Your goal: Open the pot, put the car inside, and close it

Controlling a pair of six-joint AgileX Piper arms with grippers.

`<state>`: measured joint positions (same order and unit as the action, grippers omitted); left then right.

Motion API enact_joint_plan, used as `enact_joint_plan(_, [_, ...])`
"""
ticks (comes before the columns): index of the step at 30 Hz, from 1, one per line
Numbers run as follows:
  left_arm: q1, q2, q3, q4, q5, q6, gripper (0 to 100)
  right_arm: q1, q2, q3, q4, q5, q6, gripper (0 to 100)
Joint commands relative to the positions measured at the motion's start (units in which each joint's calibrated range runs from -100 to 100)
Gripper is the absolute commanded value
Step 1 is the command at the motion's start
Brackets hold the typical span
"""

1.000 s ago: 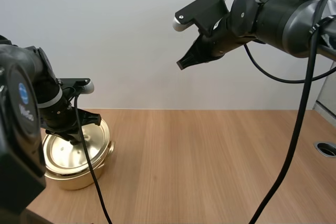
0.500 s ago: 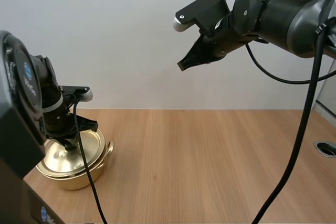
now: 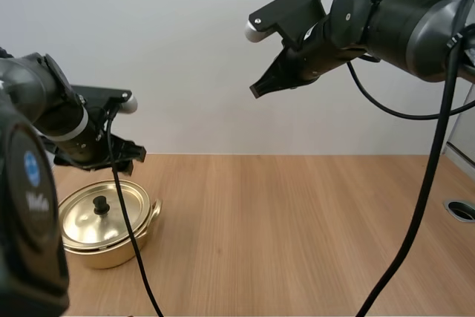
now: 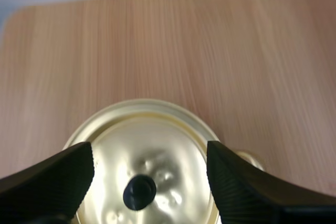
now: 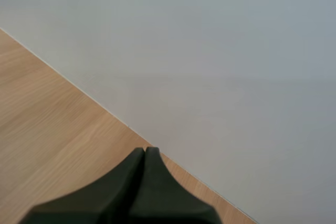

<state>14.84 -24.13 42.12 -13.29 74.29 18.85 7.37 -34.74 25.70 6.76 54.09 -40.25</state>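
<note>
The glossy black left arm [image 3: 52, 102] has a round blue logo [image 3: 32, 162], white band [image 3: 79, 125] and ribbed left gripper [image 4: 150, 156].

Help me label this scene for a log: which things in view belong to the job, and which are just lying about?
Belongs to the job:
pot, its lid on
left gripper, fingers open above the lid
right gripper, fingers shut, raised high over the table

Just there:
wooden table under the pot
</note>
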Motion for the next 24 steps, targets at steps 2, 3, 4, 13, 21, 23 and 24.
enact_joint_plan(2, [0.04, -33.63, 1.95, -30.59, -22.15, 14.16, 100, -0.59, -5.35, 4.77, 3.84, -14.85, -0.05, 0])
enact_joint_plan(3, [0.04, -39.75, 2.93, -33.07, -23.49, 16.27, 100, -0.68, -7.87, 7.43, 5.03, -21.51, -0.05, 0])
enact_joint_plan(4, [0.04, -45.73, 4.0, -34.72, -24.38, 16.73, 100, -0.68, -10.87, 10.54, 6.07, -28.56, -0.05, 0])
enact_joint_plan(13, [-0.84, -75.87, 14.58, -34.22, -14.38, 3.49, 100, -0.68, -31.21, 40.27, 8.47, -59.93, -2.21, 0])
enact_joint_plan(21, [-9.14, -75.87, 27.01, -13.28, -33.54, -1.67, 100, -10.02, -41.89, 58.19, 17.94, -59.7, -2.21, 0])
enact_joint_plan(23, [-12.7, -75.87, 31.8, -0.94, -43.52, -7.45, 100, -11.87, -44.11, 59.2, 18.08, -52.61, -2.21, 0])
enact_joint_plan(24, [-14.31, -75.87, 34.71, 5.3, -46.44, -10.88, 100, -12.64, -44.99, 59.47, 18.08, -48.12, -2.21, 0])
